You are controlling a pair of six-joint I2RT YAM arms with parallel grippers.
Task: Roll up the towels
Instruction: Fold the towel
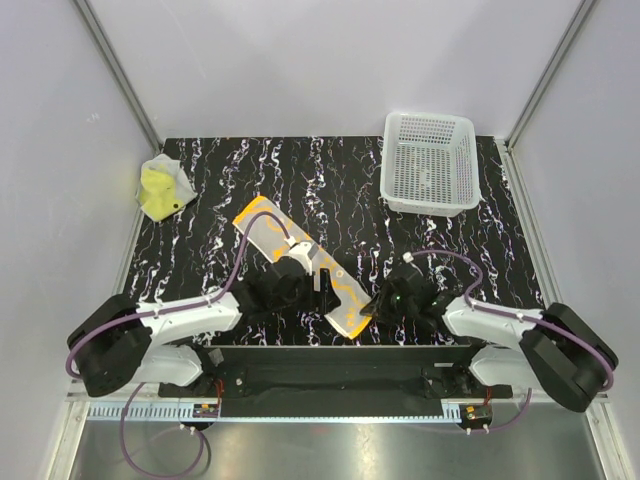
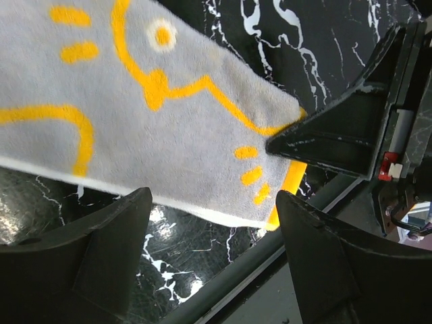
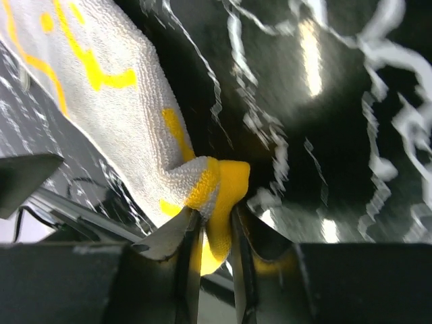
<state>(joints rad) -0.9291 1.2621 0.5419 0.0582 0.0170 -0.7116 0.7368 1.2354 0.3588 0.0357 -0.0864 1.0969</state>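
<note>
One towel lies flat on the black marble table, grey-white side up with orange squiggles and an orange edge. It runs diagonally from the middle toward the near edge. My right gripper is shut on its near right corner. In the right wrist view the orange fold is pinched between the jaws of the right gripper. My left gripper hovers open over the near part of this towel, its fingertips apart and holding nothing. The other towel, yellow and crumpled, lies at the back left.
A white perforated basket stands at the back right corner. The table's front rail runs just below the flat towel's near end. White walls close in the table on the left, back and right.
</note>
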